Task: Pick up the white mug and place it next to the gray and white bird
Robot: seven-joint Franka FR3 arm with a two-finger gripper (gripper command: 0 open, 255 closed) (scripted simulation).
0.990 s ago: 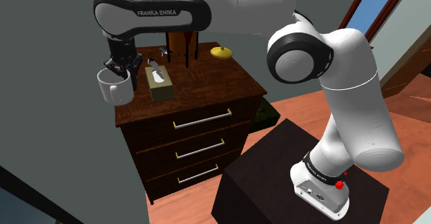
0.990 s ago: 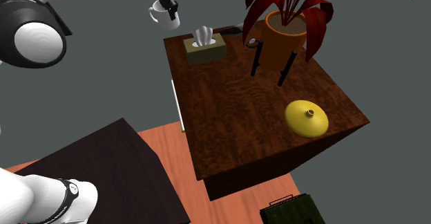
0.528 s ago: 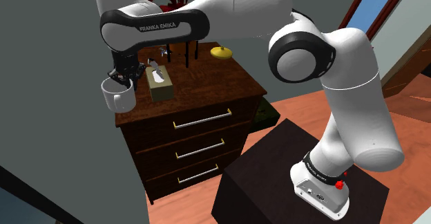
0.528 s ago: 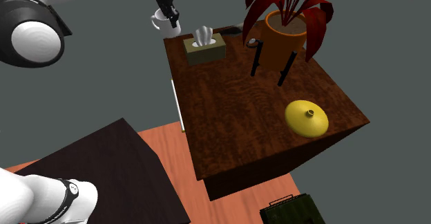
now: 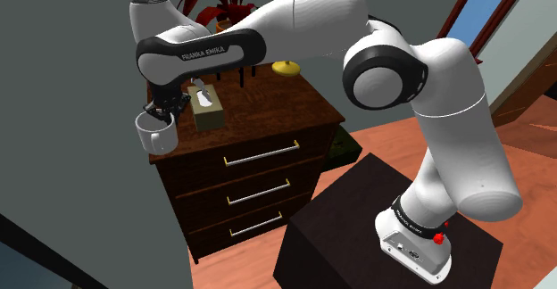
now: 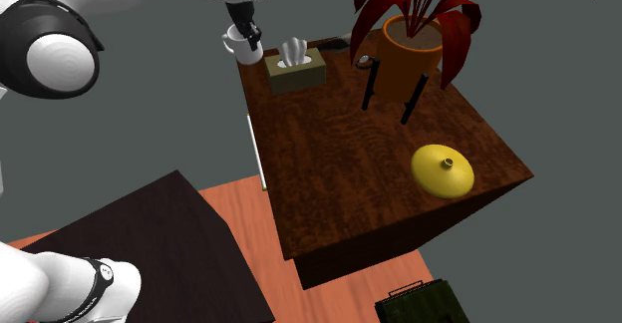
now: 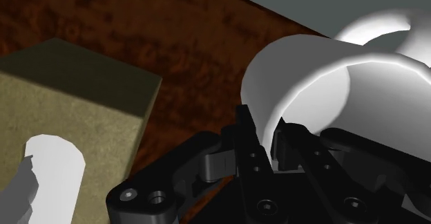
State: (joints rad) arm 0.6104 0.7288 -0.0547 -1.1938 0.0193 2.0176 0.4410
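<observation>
The white mug (image 5: 153, 134) hangs from my black gripper (image 5: 162, 114), which is shut on its rim. It sits just off the dresser top's corner at the shoulder view's left, beside the tissue box. In the second exterior view the mug (image 6: 235, 44) and gripper (image 6: 245, 34) are at the far corner of the dresser top (image 6: 339, 152). In the wrist view, my gripper (image 7: 266, 138) pinches the wall of the mug (image 7: 304, 77). A small grey and white figure (image 6: 366, 61), likely the bird, stands by the plant stand's leg.
An olive tissue box (image 6: 295, 69) stands close to the mug. A red-leaved plant in an orange pot (image 6: 409, 42) on black legs fills the back of the top. A yellow domed object (image 6: 444, 169) lies near the front. The dresser's drawers (image 5: 259, 158) face my dark stand (image 5: 357, 234).
The gripper has carried the mug downward and closer to the dresser's corner and the tissue box. The grip has not changed.
</observation>
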